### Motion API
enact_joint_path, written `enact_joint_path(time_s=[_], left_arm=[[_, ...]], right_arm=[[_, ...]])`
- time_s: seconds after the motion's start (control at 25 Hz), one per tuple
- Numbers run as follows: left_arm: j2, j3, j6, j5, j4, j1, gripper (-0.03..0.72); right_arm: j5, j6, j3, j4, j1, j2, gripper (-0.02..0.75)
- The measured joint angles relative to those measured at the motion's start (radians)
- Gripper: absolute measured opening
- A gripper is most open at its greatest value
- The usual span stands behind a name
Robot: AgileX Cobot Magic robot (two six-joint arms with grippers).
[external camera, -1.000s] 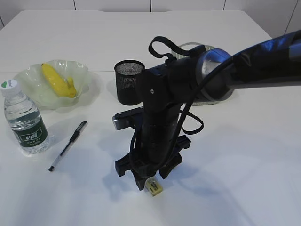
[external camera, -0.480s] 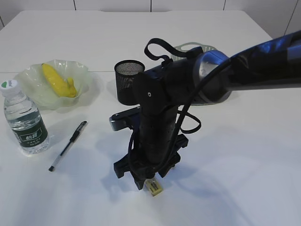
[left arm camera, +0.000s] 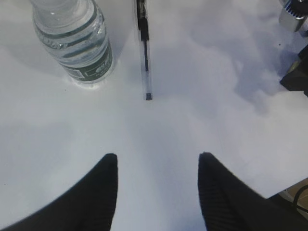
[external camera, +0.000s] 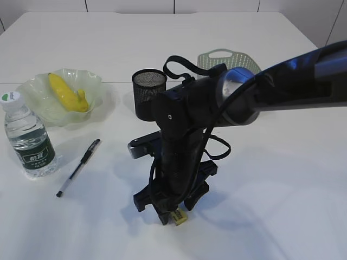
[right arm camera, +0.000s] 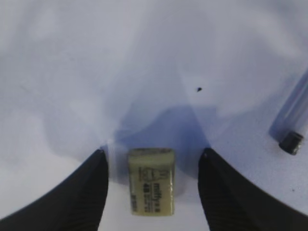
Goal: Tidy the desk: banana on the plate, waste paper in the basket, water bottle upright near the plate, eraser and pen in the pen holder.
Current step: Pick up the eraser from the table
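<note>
**Right hand astride eraser, near counter edge**

White counter (external camera: 282, 179), evenly lit. Right hand (right arm camera: 153, 192) spread, fingers either side of the eraser (right arm camera: 150, 186) without touching it; eraser lies flat near the front edge. Left hand (left arm camera: 156, 192) spread, holding nothing, above bare counter. Pen (external camera: 78, 167) lies toward the left edge beside the upright water bottle (external camera: 27, 138). Banana (external camera: 66, 93) on plate (external camera: 38, 103). Pen holder (external camera: 148, 93) mid-counter; basket (external camera: 227, 58) behind it to the right.

Our right arm reaches across and bends down, its right hand (right arm camera: 153, 192) open wide. Our left hand (left arm camera: 156, 192) is open too.
</note>
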Motion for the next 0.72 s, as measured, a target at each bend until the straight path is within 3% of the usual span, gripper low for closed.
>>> enact_joint_path(time_s=[0.2,0.28,0.48,0.72], left_arm=[[0.0,0.0,0.0,0.009,0.0,0.0,0.382],[0.0,0.0,0.0,0.009,0.0,0.0,0.382],[0.0,0.0,0.0,0.009,0.0,0.0,0.382],[0.0,0.0,0.0,0.011,0.0,0.0,0.382]], right_arm=[[0.002,0.0,0.0,0.003,0.0,0.002,0.433],[0.006,0.0,-0.002,0.006,0.0,0.005,0.385],[0.011,0.0,-0.004,0.01,0.0,0.005,0.183],[0.011,0.0,-0.008,0.019,0.0,0.005,0.141]])
